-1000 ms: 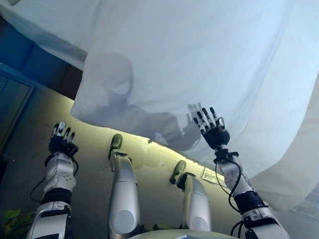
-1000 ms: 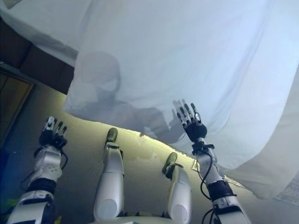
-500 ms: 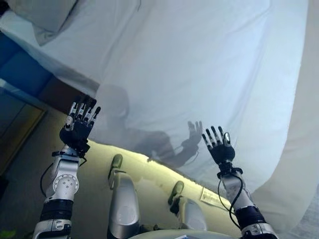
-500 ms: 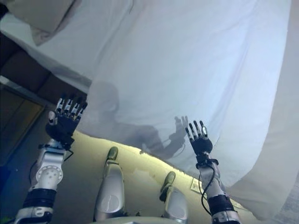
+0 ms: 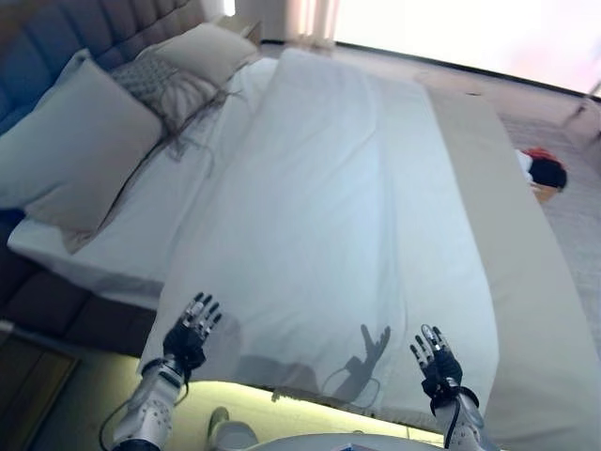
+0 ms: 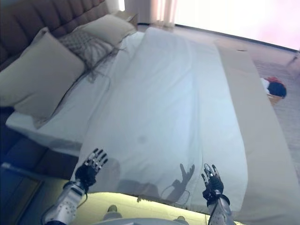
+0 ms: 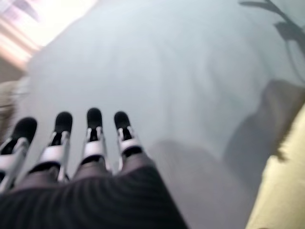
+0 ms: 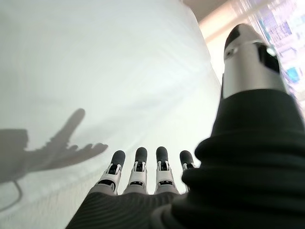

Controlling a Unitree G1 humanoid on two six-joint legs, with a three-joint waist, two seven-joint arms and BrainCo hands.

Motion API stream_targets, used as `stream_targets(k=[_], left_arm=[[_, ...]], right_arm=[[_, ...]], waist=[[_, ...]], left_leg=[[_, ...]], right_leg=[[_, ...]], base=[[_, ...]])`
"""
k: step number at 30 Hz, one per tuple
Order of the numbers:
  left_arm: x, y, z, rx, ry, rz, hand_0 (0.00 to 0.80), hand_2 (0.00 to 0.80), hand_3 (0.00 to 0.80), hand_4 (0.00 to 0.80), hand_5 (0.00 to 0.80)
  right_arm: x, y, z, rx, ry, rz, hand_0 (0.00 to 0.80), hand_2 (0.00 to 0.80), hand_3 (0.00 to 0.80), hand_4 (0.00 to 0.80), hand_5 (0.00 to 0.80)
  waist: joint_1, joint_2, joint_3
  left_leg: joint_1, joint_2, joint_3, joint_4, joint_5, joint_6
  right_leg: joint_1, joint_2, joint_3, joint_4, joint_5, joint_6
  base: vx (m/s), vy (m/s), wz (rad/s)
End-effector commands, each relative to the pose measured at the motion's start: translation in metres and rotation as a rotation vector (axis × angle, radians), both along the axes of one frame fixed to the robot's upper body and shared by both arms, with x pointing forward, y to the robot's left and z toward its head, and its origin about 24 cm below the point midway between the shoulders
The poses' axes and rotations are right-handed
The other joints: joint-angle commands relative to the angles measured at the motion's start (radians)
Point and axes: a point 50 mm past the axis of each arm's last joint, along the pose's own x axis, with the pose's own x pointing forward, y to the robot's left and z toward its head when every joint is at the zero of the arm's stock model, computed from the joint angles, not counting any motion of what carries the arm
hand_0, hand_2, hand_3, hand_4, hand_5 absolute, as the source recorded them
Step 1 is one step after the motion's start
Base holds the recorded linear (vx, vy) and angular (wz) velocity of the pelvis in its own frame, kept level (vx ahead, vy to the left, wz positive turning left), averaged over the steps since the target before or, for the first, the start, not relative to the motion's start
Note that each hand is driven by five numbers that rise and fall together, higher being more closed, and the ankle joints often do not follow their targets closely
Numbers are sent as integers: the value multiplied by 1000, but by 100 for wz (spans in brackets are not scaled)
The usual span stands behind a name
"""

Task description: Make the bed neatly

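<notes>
A white duvet [image 5: 329,216] lies spread flat along the bed, its near edge hanging over the side close to me. My left hand [image 5: 188,334] is raised at the duvet's near left corner, fingers straight and spread, holding nothing. At the near right edge my right hand [image 5: 437,362] is also up, open and empty. In the left wrist view straight fingers [image 7: 95,138] hover over the white cloth [image 7: 157,71]. The right wrist view shows fingers [image 8: 138,176] extended above the duvet [image 8: 95,71].
Two large beige pillows [image 5: 75,141] [image 5: 202,52] and a patterned cushion [image 5: 164,89] lean against the padded headboard [image 5: 56,33] at the left. A beige sheet strip [image 5: 507,235] runs along the bed's right side. A red and dark object [image 5: 540,169] lies on the floor beyond.
The camera has tilted up from the duvet's hanging edge to the whole bed. The left hand rose from beside the bed to the duvet's corner. Both hands stayed open.
</notes>
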Motion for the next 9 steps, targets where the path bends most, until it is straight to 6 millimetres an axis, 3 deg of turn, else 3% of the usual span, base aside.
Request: stream_targets(k=[1,9], left_arm=[[26,-4,20,7,-139,6,0,0,0,0,0],[24,-9,9,98,-65,-7,0,0,0,0,0]], right_arm=[[16,2,16,-19,-82,38,0,0,0,0,0],[10,19,8,112,-103,82,0,0,0,0,0]], waist=[[7,33,20],[-18,40,15]], left_leg=[[24,-58,22,-49,40,110],[52,-52,38,-26,36,110]], right_leg=[[-5,45,-61,-41,133,-68],[2,49,-47,7,104,-81]], base=[[-20,-25,-11],[2,-3,-2]])
